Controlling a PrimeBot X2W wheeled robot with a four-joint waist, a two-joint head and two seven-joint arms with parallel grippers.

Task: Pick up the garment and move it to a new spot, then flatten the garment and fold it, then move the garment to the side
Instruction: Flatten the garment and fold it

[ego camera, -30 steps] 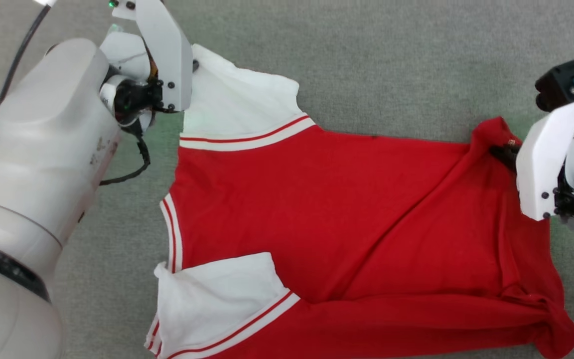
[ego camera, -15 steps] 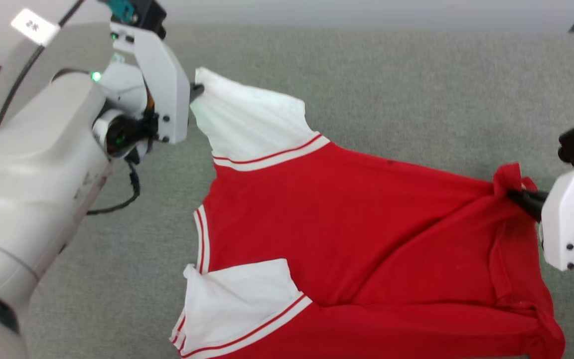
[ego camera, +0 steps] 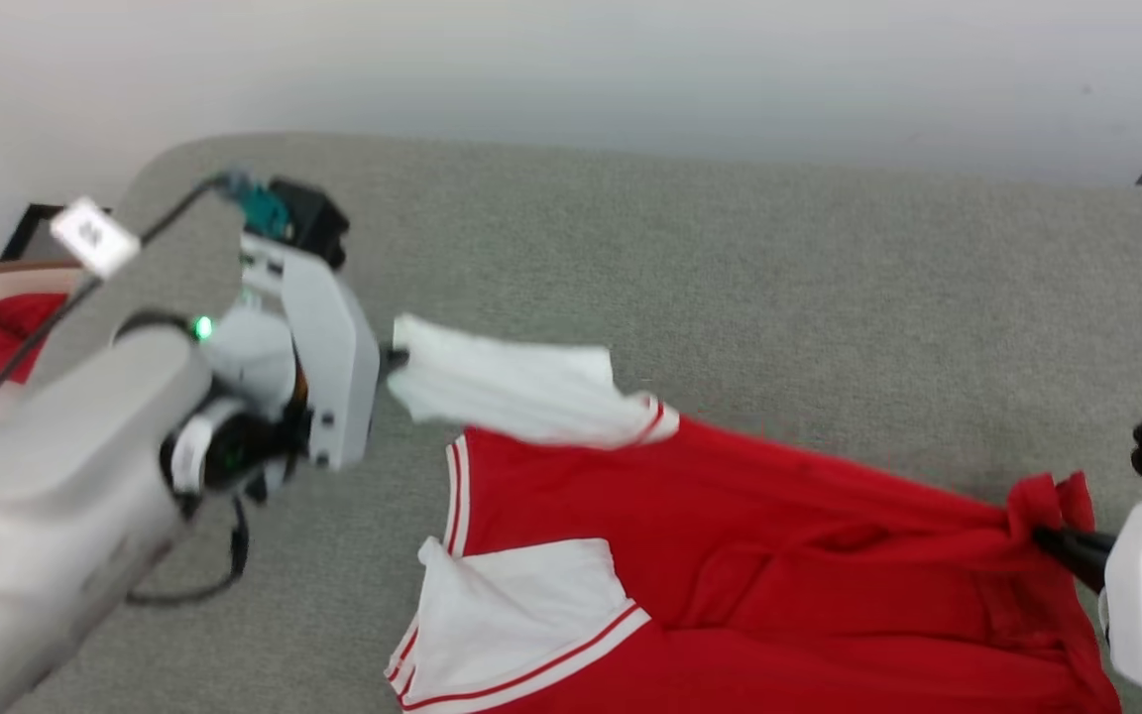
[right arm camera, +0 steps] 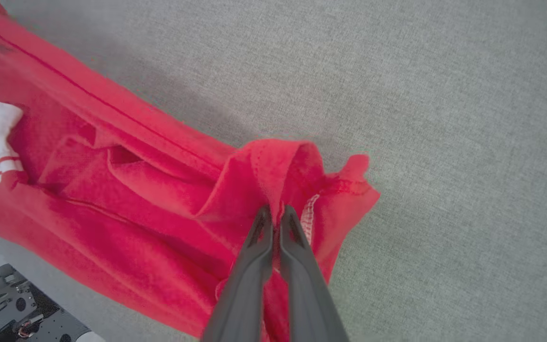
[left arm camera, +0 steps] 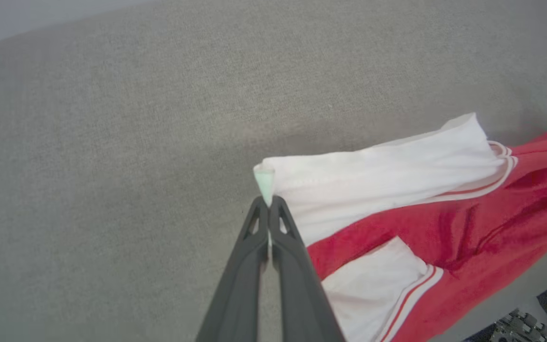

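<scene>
Red shirt [ego camera: 730, 526] pinched at both ends over the grey tabletop [ego camera: 730, 258]
The left tool [left arm camera: 268, 205] is pressed together on the corner of a white sleeve [ego camera: 521, 392], the right tool [right arm camera: 277, 210] on the bunched red hem; the shirt stretches between them

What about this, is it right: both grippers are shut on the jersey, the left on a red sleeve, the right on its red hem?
Not quite. The left gripper is shut on a white sleeve of the jersey, not a red one; the left wrist view shows it. The right gripper is indeed shut on the red hem.
</scene>
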